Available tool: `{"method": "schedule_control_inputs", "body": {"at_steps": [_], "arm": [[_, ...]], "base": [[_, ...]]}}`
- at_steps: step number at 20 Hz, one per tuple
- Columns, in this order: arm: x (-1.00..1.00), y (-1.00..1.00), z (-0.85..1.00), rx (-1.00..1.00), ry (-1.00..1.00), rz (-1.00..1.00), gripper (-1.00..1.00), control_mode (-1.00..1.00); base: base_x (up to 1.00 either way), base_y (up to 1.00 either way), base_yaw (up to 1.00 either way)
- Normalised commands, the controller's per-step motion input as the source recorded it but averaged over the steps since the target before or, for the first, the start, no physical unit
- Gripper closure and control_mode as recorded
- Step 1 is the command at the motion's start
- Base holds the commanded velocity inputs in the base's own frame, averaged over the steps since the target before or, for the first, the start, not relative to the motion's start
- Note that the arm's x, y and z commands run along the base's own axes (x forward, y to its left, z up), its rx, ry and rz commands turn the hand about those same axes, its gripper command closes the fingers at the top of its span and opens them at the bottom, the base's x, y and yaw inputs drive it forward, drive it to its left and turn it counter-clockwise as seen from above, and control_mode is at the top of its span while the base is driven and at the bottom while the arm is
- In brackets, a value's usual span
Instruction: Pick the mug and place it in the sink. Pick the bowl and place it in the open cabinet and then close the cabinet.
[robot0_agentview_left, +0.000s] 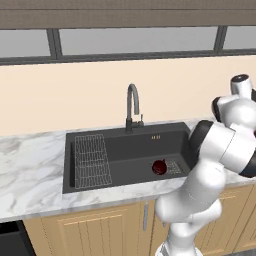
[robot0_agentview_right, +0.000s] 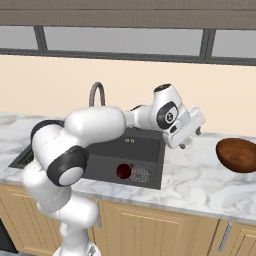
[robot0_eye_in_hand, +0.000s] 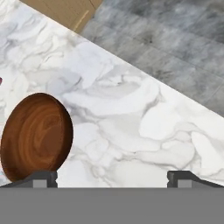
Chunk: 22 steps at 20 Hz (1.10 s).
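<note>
One bowl (robot0_eye_in_hand: 36, 136) sits upright on marble (rim up), the tool (robot0_eye_in_hand: 112, 177) spread wide, holding nothing.

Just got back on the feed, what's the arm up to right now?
The mug already sits in the sink, near the drain. The gripper is open and empty, out over the marble counter to the right of the sink, angled toward the bowl, which rests on the counter untouched. In the hand view the bowl lies off toward one fingertip, not between the two. The bowl part looks next.
</note>
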Motion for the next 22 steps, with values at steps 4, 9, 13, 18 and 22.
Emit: {"method": "schedule_control_inputs", "body": {"at_steps": [4, 9, 13, 18, 22], "arm": [[0.23, -0.4, -0.03, 0.0, 0.0, 0.0, -1.0, -1.0], [0.19, -0.26, -0.09, 0.0, 0.01, 0.0, -1.0, -1.0], [0.08, -0.32, -0.17, 0.0, 0.0, 0.0, -1.0, -1.0], [0.04, -0.32, -0.15, 0.0, 0.0, 0.0, -1.0, -1.0], [0.06, -0.14, -0.19, 0.0, 0.0, 0.0, -1.0, -1.0]], "base": [[0.0, 0.0, 0.0], [0.0, 0.0, 0.0], [0.0, 0.0, 0.0], [0.0, 0.0, 0.0], [0.0, 0.0, 0.0]]}}
